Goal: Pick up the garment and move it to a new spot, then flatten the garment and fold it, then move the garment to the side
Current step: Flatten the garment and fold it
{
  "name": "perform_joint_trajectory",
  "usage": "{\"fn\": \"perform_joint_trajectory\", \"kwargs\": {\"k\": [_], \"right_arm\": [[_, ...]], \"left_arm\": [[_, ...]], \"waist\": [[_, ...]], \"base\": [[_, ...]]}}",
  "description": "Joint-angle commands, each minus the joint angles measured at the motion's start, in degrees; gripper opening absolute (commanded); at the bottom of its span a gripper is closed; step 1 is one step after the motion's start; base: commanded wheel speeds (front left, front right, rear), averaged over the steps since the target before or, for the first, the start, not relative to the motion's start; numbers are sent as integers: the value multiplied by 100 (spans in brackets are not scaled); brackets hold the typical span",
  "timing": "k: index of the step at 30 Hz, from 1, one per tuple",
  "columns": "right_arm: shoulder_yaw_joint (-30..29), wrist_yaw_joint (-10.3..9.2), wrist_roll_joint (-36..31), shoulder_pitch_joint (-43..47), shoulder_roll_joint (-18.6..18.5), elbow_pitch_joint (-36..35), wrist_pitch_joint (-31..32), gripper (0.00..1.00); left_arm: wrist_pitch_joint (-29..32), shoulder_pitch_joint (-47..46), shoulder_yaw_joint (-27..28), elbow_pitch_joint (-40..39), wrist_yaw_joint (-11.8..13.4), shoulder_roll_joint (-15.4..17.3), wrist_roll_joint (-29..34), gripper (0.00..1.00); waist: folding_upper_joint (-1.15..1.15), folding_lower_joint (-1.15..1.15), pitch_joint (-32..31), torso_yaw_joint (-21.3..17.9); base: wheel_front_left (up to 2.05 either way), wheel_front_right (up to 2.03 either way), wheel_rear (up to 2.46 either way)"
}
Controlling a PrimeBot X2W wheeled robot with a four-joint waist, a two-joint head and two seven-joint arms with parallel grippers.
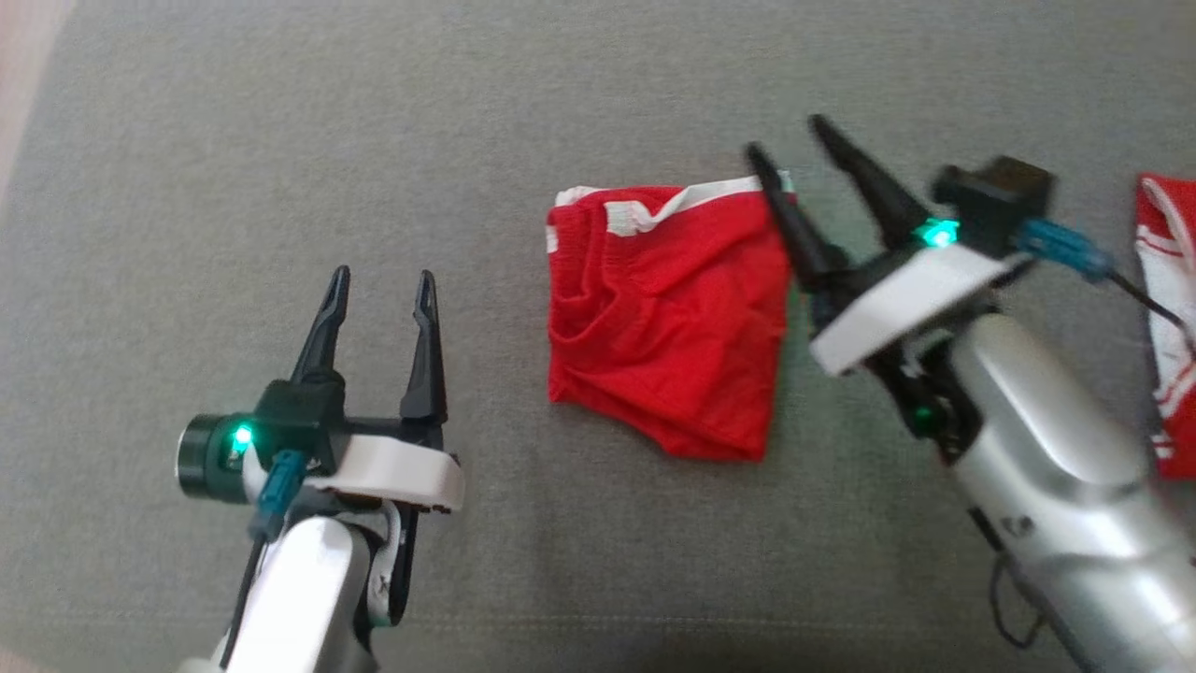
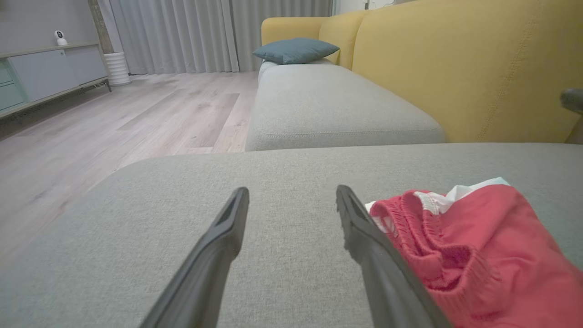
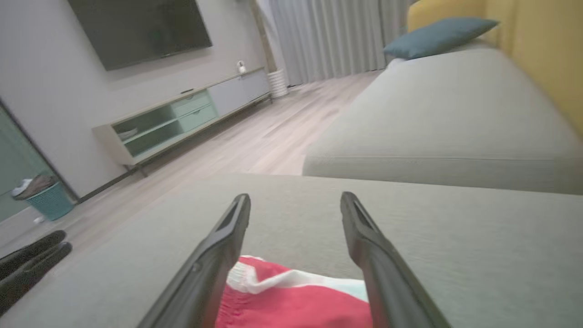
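Note:
The garment (image 1: 665, 313) is a pair of red shorts with a white side stripe, folded into a rough square on the grey cushion (image 1: 280, 140). My right gripper (image 1: 790, 140) is open at its upper right corner, one finger above the white stripe, nothing held. In the right wrist view the garment (image 3: 291, 300) lies below and between the spread fingers (image 3: 218, 246). My left gripper (image 1: 383, 280) is open, well to the garment's left, empty. The left wrist view has the garment (image 2: 478, 255) just right of my right-hand finger (image 2: 364, 237).
A second red and white cloth (image 1: 1168, 308) lies at the right edge of the cushion. A yellow sofa back (image 2: 455, 68) and a teal pillow (image 2: 296, 49) stand beyond. Wooden floor (image 2: 114, 118) and a TV cabinet (image 3: 182, 118) lie past the cushion's edge.

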Motion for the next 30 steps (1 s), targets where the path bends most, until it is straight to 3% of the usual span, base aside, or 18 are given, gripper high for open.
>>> {"fn": "perform_joint_trajectory", "kwargs": {"k": [1, 7, 16, 30], "right_arm": [[-169, 12, -126, 279, -33, -218, -168, 100], [-1446, 12, -718, 1368, -289, -696, -465, 100], [-2668, 12, -1499, 2577, -1, -1711, -144, 100], [-3103, 12, -2229, 3684, 524, -2858, 725, 100]], "left_arm": [[-31, -116, 220, -185, 44, 126, -47, 100], [-9, 28, 365, -262, 139, 286, -85, 100], [92, 267, 514, -343, 230, 467, -168, 100], [346, 1034, 492, -481, 336, 649, -284, 100]], "waist": [[0, 0, -68, -134], [0, 0, -188, -472], [0, 0, -422, -714], [0, 0, -1174, -798]], "base": [[0, 0, 0], [0, 0, 0], [0, 0, 0], [0, 0, 0]]}}
